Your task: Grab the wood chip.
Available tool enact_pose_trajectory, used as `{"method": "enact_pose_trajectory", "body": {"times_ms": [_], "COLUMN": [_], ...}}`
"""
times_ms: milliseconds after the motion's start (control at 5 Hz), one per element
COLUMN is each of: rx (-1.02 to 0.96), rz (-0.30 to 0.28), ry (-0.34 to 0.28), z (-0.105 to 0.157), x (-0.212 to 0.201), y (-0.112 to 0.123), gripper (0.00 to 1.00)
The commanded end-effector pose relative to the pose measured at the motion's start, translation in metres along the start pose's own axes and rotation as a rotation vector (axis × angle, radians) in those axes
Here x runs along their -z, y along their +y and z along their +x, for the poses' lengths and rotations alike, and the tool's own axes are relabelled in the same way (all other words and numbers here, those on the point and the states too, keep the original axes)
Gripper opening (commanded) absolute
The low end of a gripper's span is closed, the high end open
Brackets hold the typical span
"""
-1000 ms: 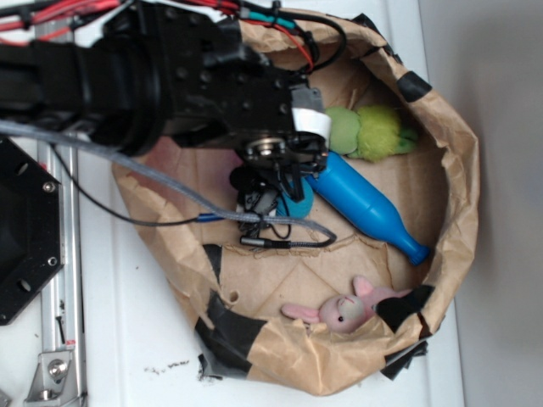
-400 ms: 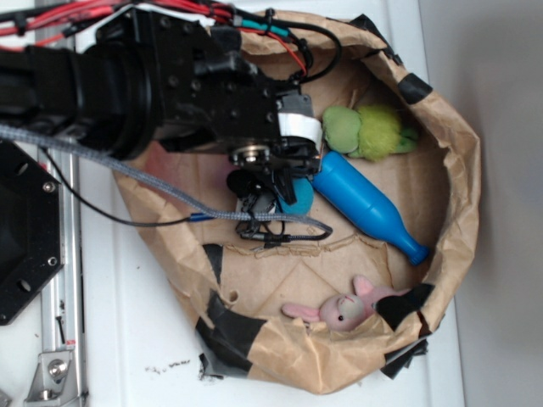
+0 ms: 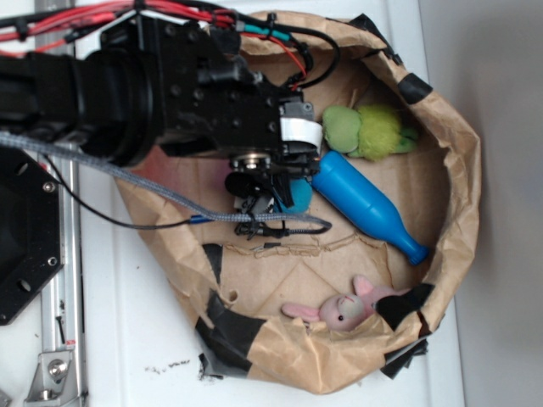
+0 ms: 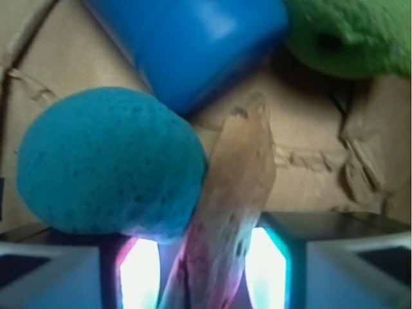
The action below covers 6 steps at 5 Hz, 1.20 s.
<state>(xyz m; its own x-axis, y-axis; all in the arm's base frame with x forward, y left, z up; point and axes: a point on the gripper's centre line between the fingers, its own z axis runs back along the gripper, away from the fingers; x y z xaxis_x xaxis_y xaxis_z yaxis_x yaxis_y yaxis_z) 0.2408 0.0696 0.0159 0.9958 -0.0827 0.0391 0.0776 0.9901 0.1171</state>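
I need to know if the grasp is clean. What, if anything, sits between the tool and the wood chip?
Nothing visible does. The wood chip runs up between the tool fingers, with the teal ball pressed against its left side.

wood chip (image 4: 235, 193) — tan-brown, rough, elongated | standing nearly upright | touching the teal ball (image 4: 109, 164) — near end blurred

The outside view is evenly and brightly lit, fairly sharp, with soft shadow under the dark arm (image 3: 144, 93). The wrist view is blurry up close: the wood chip (image 4: 235, 206) and teal ball (image 4: 109, 161) look soft. Two glowing panels (image 4: 267, 267) cast pink and cyan light onto the chip's lower end.
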Motion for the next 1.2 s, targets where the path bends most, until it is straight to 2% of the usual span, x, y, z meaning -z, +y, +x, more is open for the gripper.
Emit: {"method": "enact_pose_trajectory", "body": {"times_ms": [0,400,600,800,1000], "rx": [-0.12,-0.239,-0.405,-0.489,-0.492], "rz": [-0.017,-0.07,-0.079,-0.072,-0.034], "ry": [-0.003,-0.056,-0.065,-0.09,-0.083], "z": [-0.001,0.014,0.015,0.013,0.007], "x": [-0.084,-0.178,-0.179,-0.173,-0.159], "y": [-0.02,-0.026,-0.037,-0.045,-0.045], "gripper": [0.0,0.0,0.0,0.0,0.0]}}
